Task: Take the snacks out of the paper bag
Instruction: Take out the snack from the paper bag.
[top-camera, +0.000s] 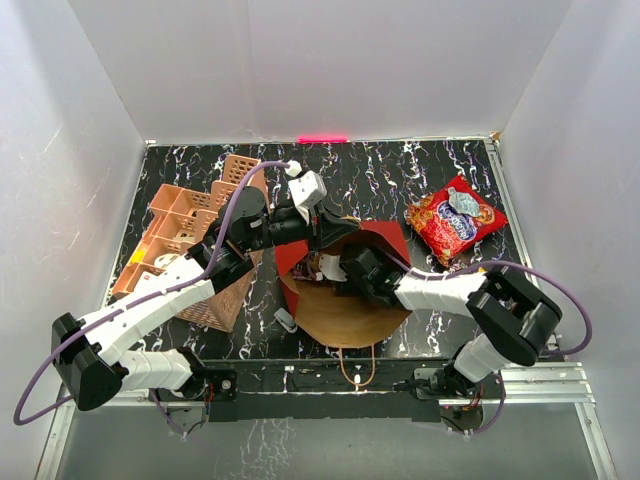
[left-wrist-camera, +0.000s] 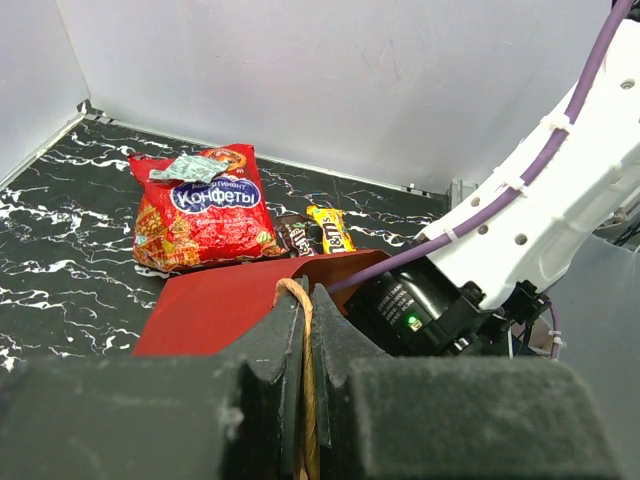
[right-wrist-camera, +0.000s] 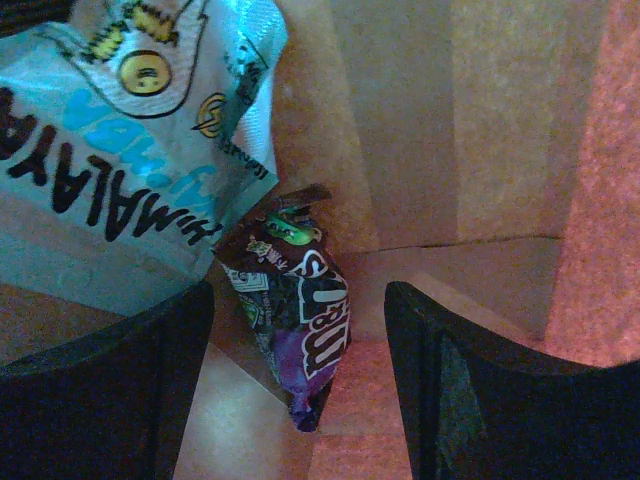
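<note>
- Currently we have the right gripper (right-wrist-camera: 298, 300) deep inside the paper bag (right-wrist-camera: 480, 120). The purple packet (right-wrist-camera: 305, 340) lies straight ahead on the bag floor, in the gap between its fingers.
- Its long axis runs along our reach, so the fingers would close across its narrow width.
- Those fingers stand wide apart and hold nothing; we cannot tell whether either touches the packet.
- A light-blue packet (right-wrist-camera: 110, 170) lies up and left, just beside the purple one's far end.
- Our left gripper (left-wrist-camera: 305, 300) sits at the rim, clamped on the twisted handle (left-wrist-camera: 306, 380), so the right arm is clearly nearer.
- The red cookie bag (left-wrist-camera: 195, 205) lies out on the table (left-wrist-camera: 60, 270).
</note>
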